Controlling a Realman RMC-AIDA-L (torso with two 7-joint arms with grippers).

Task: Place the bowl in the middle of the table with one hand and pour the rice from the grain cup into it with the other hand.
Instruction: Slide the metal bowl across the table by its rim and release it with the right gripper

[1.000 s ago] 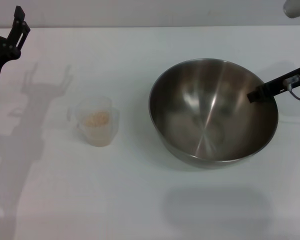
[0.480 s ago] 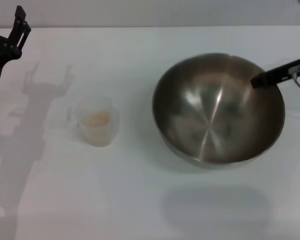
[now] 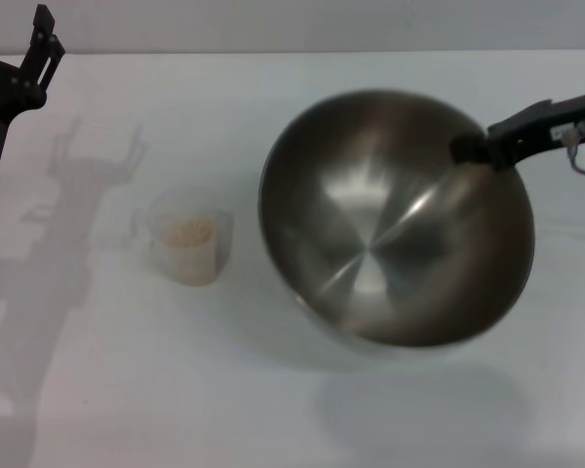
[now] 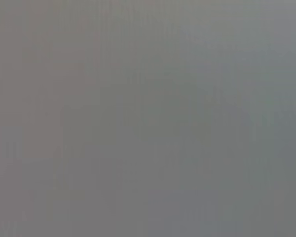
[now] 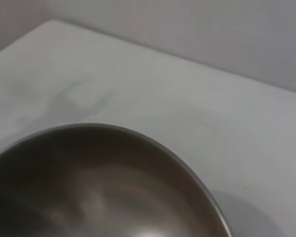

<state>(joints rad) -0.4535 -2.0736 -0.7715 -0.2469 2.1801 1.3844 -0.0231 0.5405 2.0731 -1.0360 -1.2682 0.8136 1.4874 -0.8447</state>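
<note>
The large steel bowl hangs tilted above the white table, right of the middle, its shiny inside facing up. My right gripper is shut on the bowl's far right rim. The bowl's rim and inside also fill the lower part of the right wrist view. The frosted grain cup stands upright on the table left of the bowl, with a little pale rice in it. My left gripper is raised at the far left, away from the cup; its shadow shows two spread fingers.
The table's far edge meets a grey wall. The bowl's shadow lies on the table in front of the bowl. The left wrist view shows only plain grey.
My right gripper has lifted the bowl off the table, tilted it and carried it left, closer to the cup. The cup and my left arm have stayed put.
</note>
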